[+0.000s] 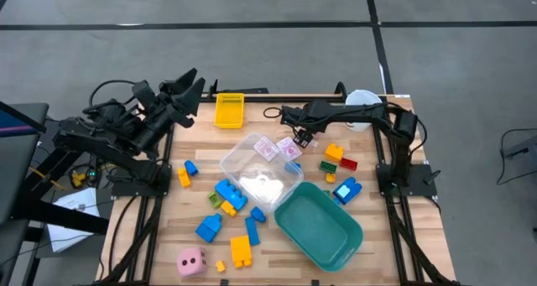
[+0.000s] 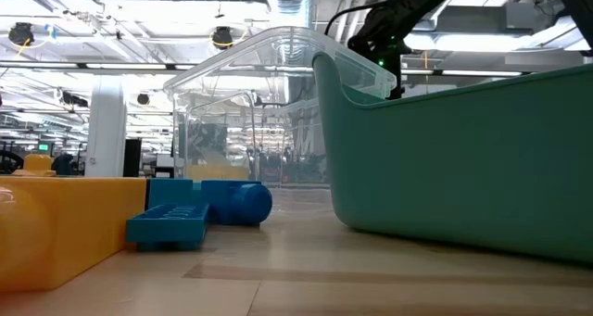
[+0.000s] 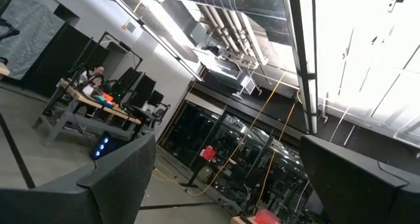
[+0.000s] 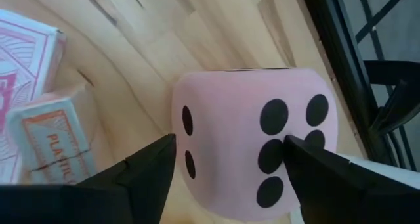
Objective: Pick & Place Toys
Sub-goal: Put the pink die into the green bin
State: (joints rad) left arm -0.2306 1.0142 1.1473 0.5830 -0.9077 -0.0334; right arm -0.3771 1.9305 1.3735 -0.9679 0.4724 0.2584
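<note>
A pink die with dark dots point(image 4: 252, 138) sits on the wooden table beside pink-white cards point(image 4: 39, 132). My right gripper point(image 4: 226, 161) points steeply down over it, open, one finger by the die's edge and the other over the die. From above, the gripper point(image 1: 297, 140) hides this die, next to the cards point(image 1: 267, 148). A second pink die point(image 1: 191, 261) rests near the front edge. Blue, yellow, orange, red and green bricks point(image 1: 231, 194) lie scattered on the table. My left gripper point(image 1: 193, 85) is open and raised at the far left, aimed into the room point(image 3: 223, 184). My right gripper comes at the die from above, slanting, with one finger point(image 4: 154, 161) at its two-dot face and the other finger point(image 4: 315, 168) over its face with more dots. The die rests on the table. I cannot tell whether the fingers touch it.
A clear plastic container point(image 1: 262, 170) stands mid-table, and a teal tub point(image 1: 319, 227) sits in front of it to the right. A yellow tray-like piece point(image 1: 228, 110) and a white cup point(image 1: 362, 99) lie along the far edge. Red and orange bricks point(image 1: 336, 156) lie right of the gripper.
</note>
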